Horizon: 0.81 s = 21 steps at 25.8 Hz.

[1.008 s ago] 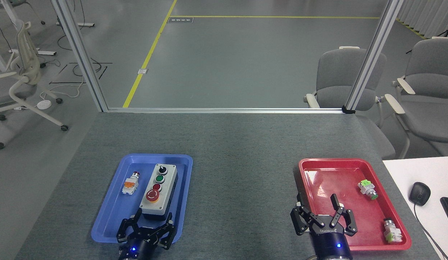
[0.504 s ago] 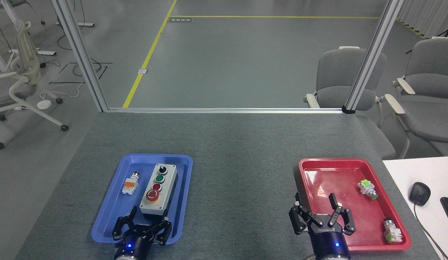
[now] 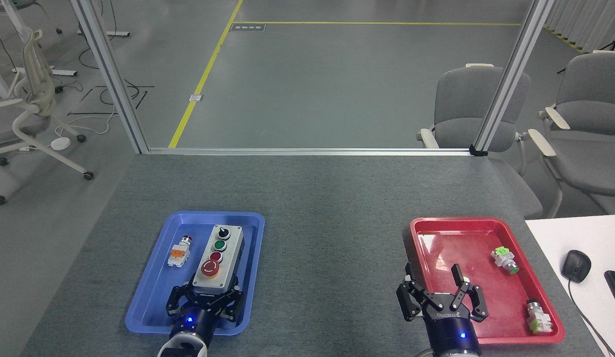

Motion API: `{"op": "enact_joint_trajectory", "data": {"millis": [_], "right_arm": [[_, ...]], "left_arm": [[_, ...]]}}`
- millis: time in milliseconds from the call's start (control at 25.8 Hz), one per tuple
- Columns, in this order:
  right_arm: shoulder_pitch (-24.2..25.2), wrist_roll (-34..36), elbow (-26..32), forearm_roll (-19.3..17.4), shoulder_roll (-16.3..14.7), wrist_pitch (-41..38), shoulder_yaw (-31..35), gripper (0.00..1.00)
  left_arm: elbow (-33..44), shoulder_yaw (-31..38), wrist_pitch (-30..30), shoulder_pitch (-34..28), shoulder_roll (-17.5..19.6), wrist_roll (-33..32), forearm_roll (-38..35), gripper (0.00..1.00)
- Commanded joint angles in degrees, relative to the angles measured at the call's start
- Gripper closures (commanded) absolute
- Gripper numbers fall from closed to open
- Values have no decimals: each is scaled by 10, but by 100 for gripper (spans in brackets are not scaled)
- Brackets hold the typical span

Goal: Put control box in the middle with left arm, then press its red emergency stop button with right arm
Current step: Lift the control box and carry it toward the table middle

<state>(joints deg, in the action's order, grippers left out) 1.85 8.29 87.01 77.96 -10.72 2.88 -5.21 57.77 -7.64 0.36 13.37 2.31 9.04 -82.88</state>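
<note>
The oblong light-grey control box [image 3: 217, 259] lay in the blue plastic tray [image 3: 153, 277], at nine o'clock from the bare tabletop middle [image 3: 332, 248]. The left gripper [image 3: 206, 293] straddled its near end, jaws spread, grip uncertain. The right gripper [image 3: 435, 277] hovered wide open, empty, over the red tray [image 3: 486, 223].

Left tool [image 3: 207, 293] moved forward and slightly right, from short of the control box [image 3: 218, 257] to right at its near end, fingers now straddling that end. Right tool [image 3: 440, 289] stayed in place. Box position unchanged.
</note>
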Motion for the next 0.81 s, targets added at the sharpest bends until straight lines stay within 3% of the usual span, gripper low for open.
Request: {"op": "enact_joint_trajectory", "data": {"millis": [0, 78, 116, 233, 271, 310, 465, 620, 775], "right_arm": [[0, 1, 0, 0, -2, 0, -1, 2], [0, 1, 0, 0, -3, 0, -1, 2], [0, 1, 1, 0, -2, 0, -2, 2], [0, 1, 1, 0, -1, 0, -3, 2], [0, 1, 1, 0, -1, 0, -3, 2], [0, 1, 1, 0, -1, 0, -3, 2], [0, 1, 0, 0, 0, 0, -3, 2], [-1, 1, -2, 0, 2, 1, -3, 2], [-1, 1, -4, 0, 2, 1, -3, 2]], "left_arm": [[-24, -1, -1, 22, -6, 1, 0, 1], [-29, -2, -1, 26, -5, 1, -4, 2], [-28, -3, -2, 25, -3, 1, -6, 11], [-28, -4, -12, 24, 5, -1, -9, 60], [-27, -4, -19, 24, 6, -1, -4, 83], [-24, -3, -30, 24, 6, -1, 0, 100], [10, 3, -40, 33, 7, -1, 10, 100], [128, 9, -44, 24, 36, -2, 76, 100], [211, -42, -49, -6, 27, -17, 75, 100]]}}
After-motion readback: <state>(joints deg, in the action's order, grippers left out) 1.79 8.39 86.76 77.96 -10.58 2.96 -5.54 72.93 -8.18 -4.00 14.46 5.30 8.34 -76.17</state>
